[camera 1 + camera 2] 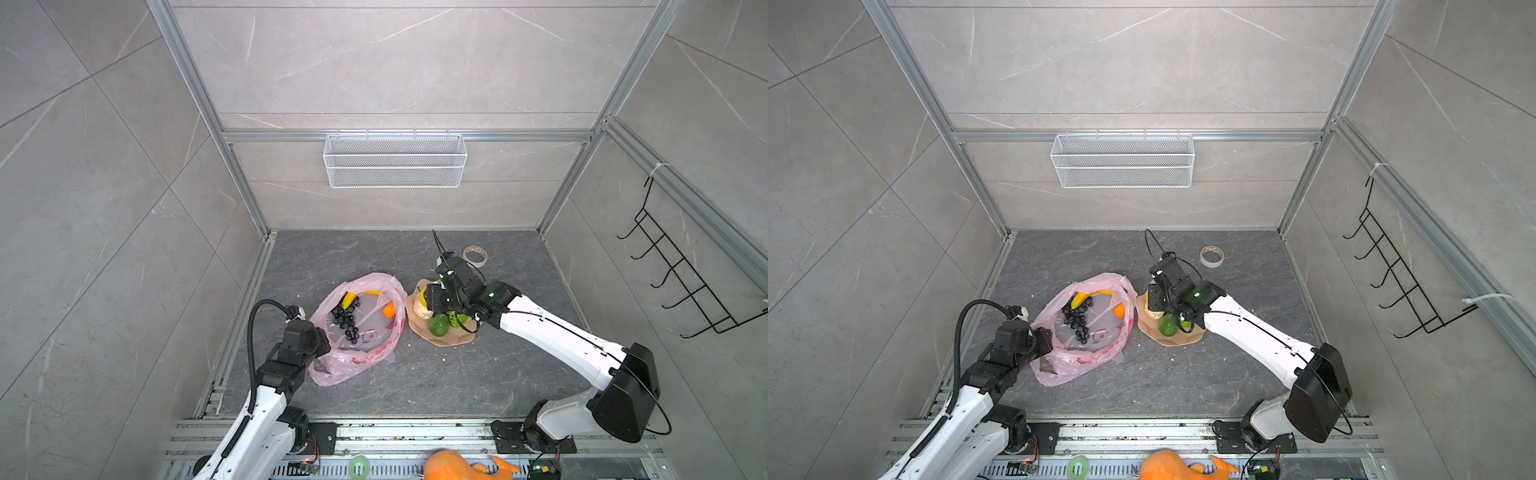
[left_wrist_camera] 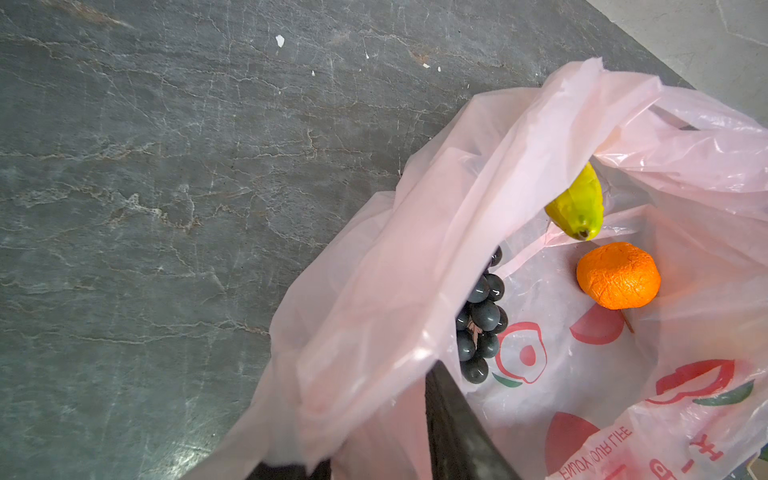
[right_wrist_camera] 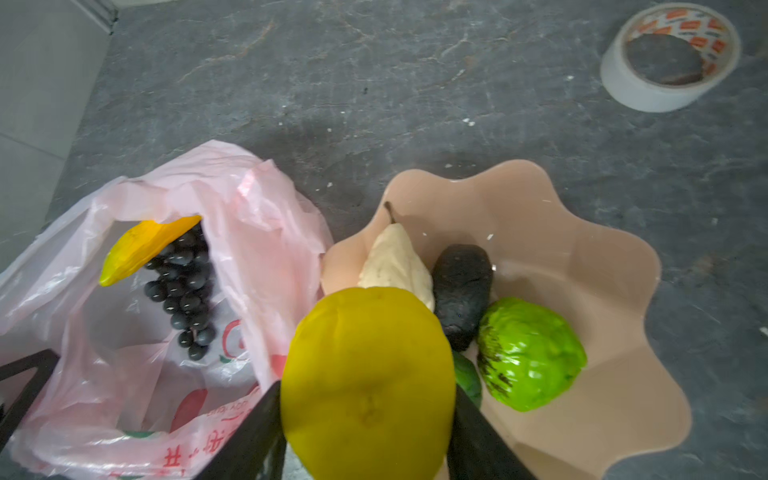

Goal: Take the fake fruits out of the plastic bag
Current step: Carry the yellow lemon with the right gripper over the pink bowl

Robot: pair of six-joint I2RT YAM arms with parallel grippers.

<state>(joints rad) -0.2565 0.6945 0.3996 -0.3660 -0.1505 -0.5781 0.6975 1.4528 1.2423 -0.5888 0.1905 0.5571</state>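
Right end effector gripped lemon over peach plate, left end effector pinched pink bag rim, grapes inside.

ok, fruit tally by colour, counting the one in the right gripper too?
Yellow: 2, banana, lemon
Orange: 1, orange
Black or dark: 2, grape bunch, dark avocado
Green: 2, lime-green fruit, green avocado
Cream: 1, pear-shaped piece
Total: 8, 3 of them in the plastic bag
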